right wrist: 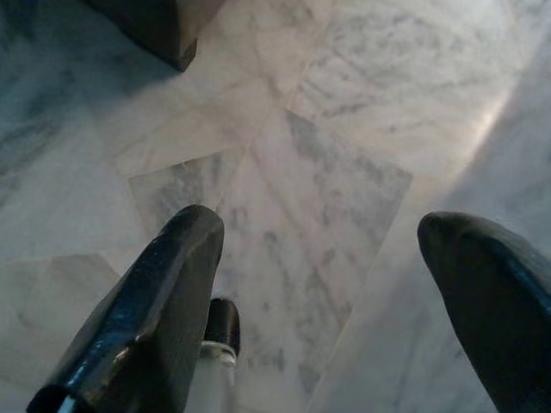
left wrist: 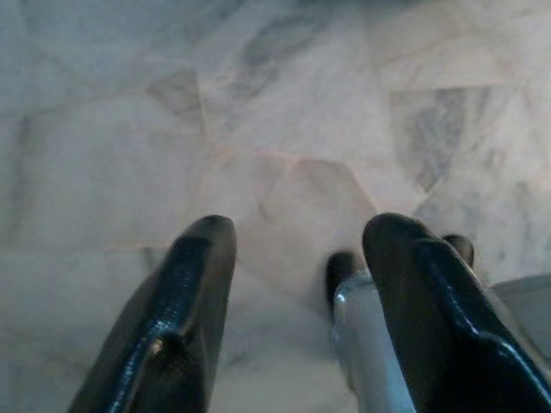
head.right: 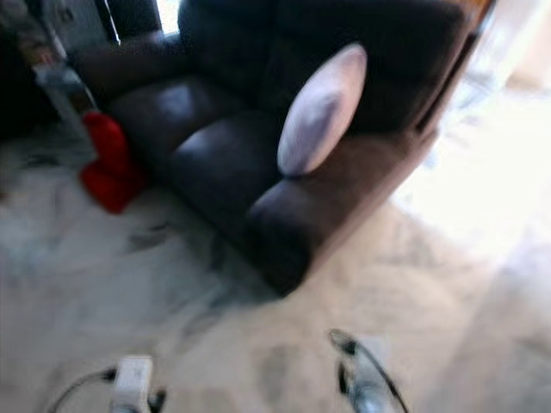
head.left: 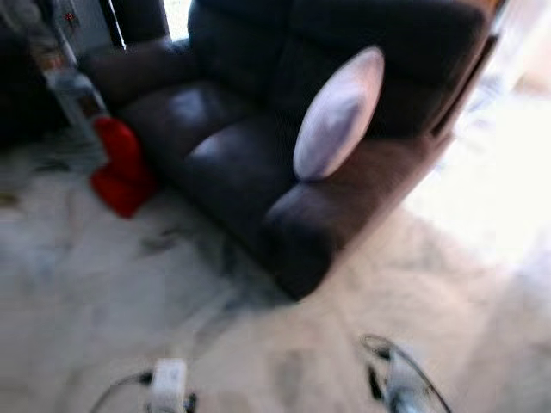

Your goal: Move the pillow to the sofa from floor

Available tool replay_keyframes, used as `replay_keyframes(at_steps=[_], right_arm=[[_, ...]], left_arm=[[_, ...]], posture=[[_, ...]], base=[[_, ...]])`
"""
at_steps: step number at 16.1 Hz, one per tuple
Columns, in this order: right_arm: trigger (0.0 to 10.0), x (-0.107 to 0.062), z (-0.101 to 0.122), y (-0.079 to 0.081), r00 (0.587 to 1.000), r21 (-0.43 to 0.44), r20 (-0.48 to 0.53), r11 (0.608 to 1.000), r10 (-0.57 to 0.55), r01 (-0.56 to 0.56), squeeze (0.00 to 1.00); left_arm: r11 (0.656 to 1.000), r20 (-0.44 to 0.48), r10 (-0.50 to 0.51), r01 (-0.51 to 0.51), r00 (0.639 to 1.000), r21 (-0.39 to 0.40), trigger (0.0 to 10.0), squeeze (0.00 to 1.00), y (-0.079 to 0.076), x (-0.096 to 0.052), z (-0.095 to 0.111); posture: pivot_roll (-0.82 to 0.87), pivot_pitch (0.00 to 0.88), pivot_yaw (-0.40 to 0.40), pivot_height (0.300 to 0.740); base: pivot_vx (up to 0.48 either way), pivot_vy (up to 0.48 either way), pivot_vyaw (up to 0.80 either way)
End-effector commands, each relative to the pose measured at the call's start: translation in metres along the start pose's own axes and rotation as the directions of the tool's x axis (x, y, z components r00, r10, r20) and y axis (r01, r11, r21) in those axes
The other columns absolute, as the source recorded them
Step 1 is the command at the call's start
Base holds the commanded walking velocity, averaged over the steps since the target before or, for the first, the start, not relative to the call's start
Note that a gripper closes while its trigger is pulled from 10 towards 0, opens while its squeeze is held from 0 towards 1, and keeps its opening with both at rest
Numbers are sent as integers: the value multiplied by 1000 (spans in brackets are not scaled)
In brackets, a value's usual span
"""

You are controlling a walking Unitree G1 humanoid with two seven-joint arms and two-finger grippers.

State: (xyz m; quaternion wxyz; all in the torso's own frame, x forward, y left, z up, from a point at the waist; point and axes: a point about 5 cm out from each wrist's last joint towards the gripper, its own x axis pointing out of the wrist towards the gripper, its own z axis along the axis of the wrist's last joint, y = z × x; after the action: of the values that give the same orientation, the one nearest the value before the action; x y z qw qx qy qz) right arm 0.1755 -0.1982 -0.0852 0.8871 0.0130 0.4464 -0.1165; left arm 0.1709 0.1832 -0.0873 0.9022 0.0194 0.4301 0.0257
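Note:
A pale lilac pillow [head.left: 338, 114] leans upright against the backrest of the dark brown sofa [head.left: 232, 163], resting on the seat near its right arm. Both arms hang low at the bottom of the eye views, the left arm [head.left: 168, 387] and the right arm [head.left: 400, 383]. In the left wrist view my left gripper [left wrist: 293, 258] is open over the marble floor, nothing between its fingers. The right gripper [right wrist: 318, 258] is also open and empty above the marble floor, with a corner of the sofa [right wrist: 159, 26] at the edge of that view. The eye views are blurred.
A red object [head.left: 120, 168] sits on the floor beside the sofa's left end. A cluttered stand [head.left: 73, 82] rises behind it. Bright light floods the floor [head.left: 491, 172] to the right of the sofa. Grey-veined marble floor [head.left: 103, 292] spreads in front.

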Motion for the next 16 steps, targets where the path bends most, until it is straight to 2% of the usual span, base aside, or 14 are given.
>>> replay_keyframes(at_steps=[1, 6, 11, 16], right_arm=[[10000, 1, 5, 6, 1000, 9, 17, 1000, 13, -13, 0], [10000, 1, 8, 8, 999, 4, 34, 1000, 23, -23, 0], [10000, 0, 5, 7, 999, 0, 23, 1000, 26, -26, 0], [10000, 0, 5, 7, 999, -1, 30, 1000, 29, -29, 0]], left_arm=[[1000, -8, 15, -15, 1000, 7, 10000, 0, 5, 0, -1], [1000, -9, 21, -21, 1000, 6, 10000, 0, 6, 0, -1], [1000, -12, 22, -22, 1000, 6, 10000, 0, 5, 0, -1], [1000, -16, 26, -26, 1000, 9, 10000, 0, 5, -1, -2]], posture=[[-1, 0, -47, 740], [3, 0, -47, 740], [3, 0, -50, 740], [4, 0, -49, 740]], base=[[0, 424, -744], [0, 428, 0], [0, 432, -733], [0, 433, 0]])
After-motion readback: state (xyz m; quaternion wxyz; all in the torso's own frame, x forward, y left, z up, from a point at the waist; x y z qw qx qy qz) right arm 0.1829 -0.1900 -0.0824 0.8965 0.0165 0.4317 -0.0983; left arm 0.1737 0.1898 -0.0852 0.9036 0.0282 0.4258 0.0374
